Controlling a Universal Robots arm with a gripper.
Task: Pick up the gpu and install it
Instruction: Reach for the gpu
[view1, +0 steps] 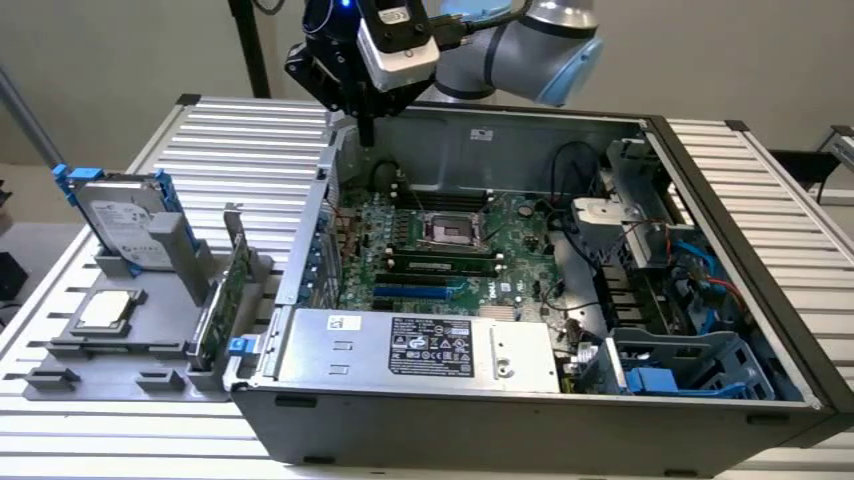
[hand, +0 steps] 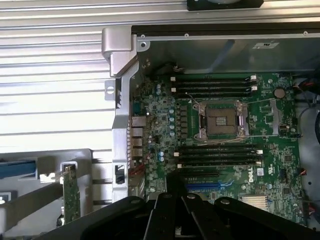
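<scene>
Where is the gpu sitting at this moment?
In the exterior view the gpu stands on edge in the grey holder at the left, between the hard drive and the open computer case.

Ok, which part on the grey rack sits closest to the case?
The gpu, the thin green card on edge; the hard drive and chip sit farther away.

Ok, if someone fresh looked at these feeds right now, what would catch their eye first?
The open computer case dominates, its green motherboard bared with an empty processor socket at the middle. The gripper hangs over the case's far corner on the exterior view's left, holding nothing. The gpu stands upright in the grey holder outside the case, on that same side.
</scene>
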